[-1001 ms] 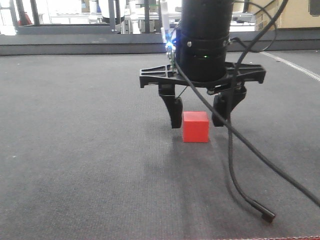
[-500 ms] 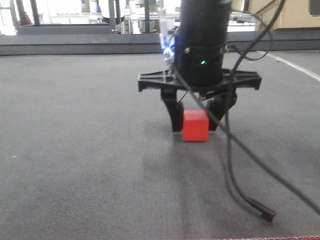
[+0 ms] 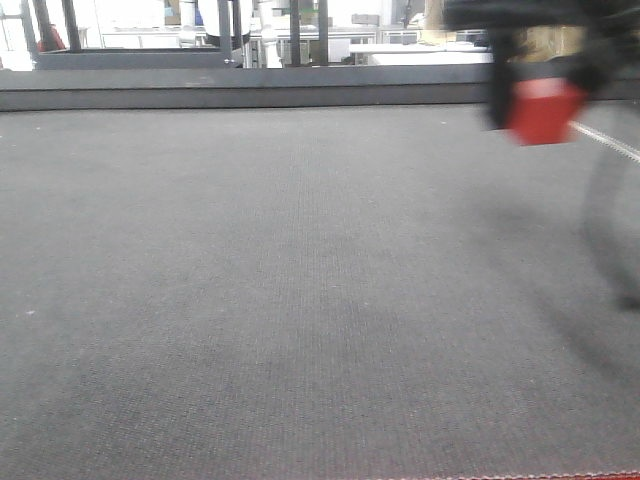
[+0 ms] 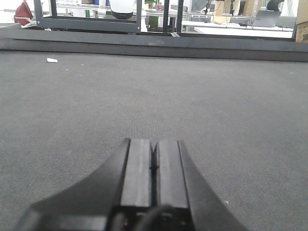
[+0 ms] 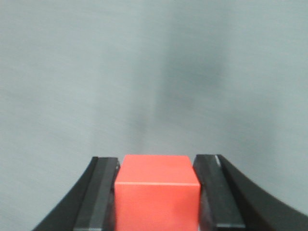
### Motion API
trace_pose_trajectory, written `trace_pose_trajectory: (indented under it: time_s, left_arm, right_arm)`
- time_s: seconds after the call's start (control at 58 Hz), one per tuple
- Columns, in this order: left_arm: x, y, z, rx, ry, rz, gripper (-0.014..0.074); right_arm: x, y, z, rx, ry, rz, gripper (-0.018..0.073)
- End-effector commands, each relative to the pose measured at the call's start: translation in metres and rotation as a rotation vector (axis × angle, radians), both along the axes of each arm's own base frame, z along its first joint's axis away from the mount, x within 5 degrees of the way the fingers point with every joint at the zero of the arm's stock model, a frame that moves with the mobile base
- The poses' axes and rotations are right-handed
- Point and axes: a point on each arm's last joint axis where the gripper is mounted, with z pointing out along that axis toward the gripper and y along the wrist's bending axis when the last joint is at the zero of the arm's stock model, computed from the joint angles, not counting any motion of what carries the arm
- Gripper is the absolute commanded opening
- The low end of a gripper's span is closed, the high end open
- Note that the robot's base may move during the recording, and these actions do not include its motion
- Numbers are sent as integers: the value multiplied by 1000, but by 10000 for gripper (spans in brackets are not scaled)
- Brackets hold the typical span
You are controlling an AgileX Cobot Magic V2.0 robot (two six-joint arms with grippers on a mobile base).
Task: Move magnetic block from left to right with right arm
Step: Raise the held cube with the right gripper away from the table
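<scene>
The magnetic block (image 3: 541, 110), a small red cube, hangs blurred at the upper right of the front view, well above the grey mat (image 3: 300, 300). My right gripper (image 3: 541, 118) is shut on it, its black body smeared by motion. In the right wrist view the magnetic block (image 5: 157, 192) sits squeezed between the two black fingers (image 5: 98, 192), and the right gripper (image 5: 157, 166) is lifted off the mat. My left gripper (image 4: 155, 144) is held well above the mat with its jaws pressed together and nothing between them.
A raised dark ledge (image 3: 250, 95) borders the mat's far side, with metal frames and benches behind it. A pale line (image 3: 610, 140) crosses the mat at the right. A small white scrap (image 4: 52, 60) lies far left in the left wrist view.
The right gripper closed on the red block, lifted it off the mat and carried it up and to the right. The trailing cable left the middle of the view.
</scene>
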Motion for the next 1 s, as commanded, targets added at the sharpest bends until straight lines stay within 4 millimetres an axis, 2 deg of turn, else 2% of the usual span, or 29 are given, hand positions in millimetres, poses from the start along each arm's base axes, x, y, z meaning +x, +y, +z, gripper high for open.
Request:
trace_pose_trajectory:
  time_s: [0.0, 0.173, 0.483, 0.604, 0.984]
  left_arm:
    - [-1, 1, 6, -20, -86, 9, -126]
    - [-1, 1, 6, -20, -86, 9, -126]
    - [-1, 1, 6, -20, -86, 9, -126]
    - [-1, 1, 6, -20, -86, 9, -126]
    - [-1, 1, 6, -20, -86, 9, -126]
  right_arm:
    - [-21, -28, 23, -19, -117, 9, 182]
    - [-63, -59, 17, -21, -197, -24, 182]
    - [-140, -72, 4, 21, -347, -4, 182]
    - [-166, -76, 9, 37, -421, 0, 182]
    - [-252, -96, 45, 111, -759, -18, 182]
